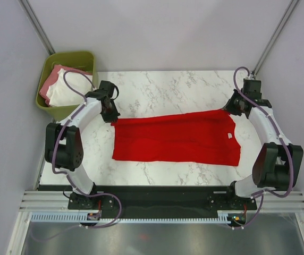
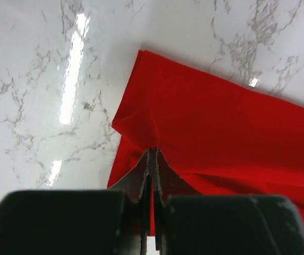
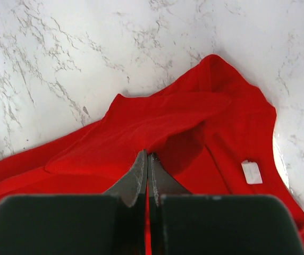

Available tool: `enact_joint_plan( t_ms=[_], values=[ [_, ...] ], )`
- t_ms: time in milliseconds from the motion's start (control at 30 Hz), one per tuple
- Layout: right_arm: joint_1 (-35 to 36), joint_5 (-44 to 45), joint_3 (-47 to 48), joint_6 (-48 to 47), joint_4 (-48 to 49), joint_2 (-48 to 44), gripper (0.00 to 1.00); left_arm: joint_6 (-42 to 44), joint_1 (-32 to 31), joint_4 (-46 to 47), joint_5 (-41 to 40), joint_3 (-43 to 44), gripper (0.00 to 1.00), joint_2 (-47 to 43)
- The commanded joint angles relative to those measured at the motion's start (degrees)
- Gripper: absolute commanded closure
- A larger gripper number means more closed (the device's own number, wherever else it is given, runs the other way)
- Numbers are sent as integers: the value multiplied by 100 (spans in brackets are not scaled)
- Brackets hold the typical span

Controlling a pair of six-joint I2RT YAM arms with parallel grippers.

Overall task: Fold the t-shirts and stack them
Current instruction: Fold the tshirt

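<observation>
The right gripper (image 3: 148, 159) has its two fingers pressed flat together, pinching a raised fold of the red t-shirt (image 3: 194, 122) between the tips. From the pinch the cloth rises in a soft ridge and casts a dark shadow just to its right. The rest of the shirt lies on the white, grey-veined marble table (image 3: 61, 64), trailing off to the lower left. A small white neck label (image 3: 251, 172) shows near the shirt's right edge

Olive bin (image 1: 61, 111) on marble table (image 1: 162, 89)
</observation>
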Motion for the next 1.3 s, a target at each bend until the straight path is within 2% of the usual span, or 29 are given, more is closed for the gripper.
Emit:
enact_joint_plan(
  t_ms=[0,533,700,800,900,933,1033,1133,1267],
  values=[
    [-24,279,-300,-76,101,-462,100,103,-90,298,-277,-387,98,-584],
    [-24,762,-1671,38,-128,-1788,99,-328,-416,483,-434,-1767,98,-1297],
    [-24,1272,-2260,74,-128,-2333,91,-215,-416,527,-671,-1803,98,-1192],
    [-24,1431,-2427,65,-216,-2649,77,-109,-416,536,-742,-1698,96,-1060],
    [-16,1431,-2472,-31,-198,-2870,61,-30,-416,562,-699,-1627,79,-1199],
    [-7,1431,-2446,-66,-224,-2845,58,-12,-416,562,-672,-1592,67,-1252],
    [2,1231,-2375,-145,-172,-2765,50,41,-416,562,-567,-1505,49,-1516],
    [89,1027,-2226,-154,-67,-2432,50,50,-416,510,-453,-1399,41,-1683],
    [362,1105,-1578,-339,-224,-1519,51,-29,-626,457,-128,-1162,39,-1649]
  ],
)
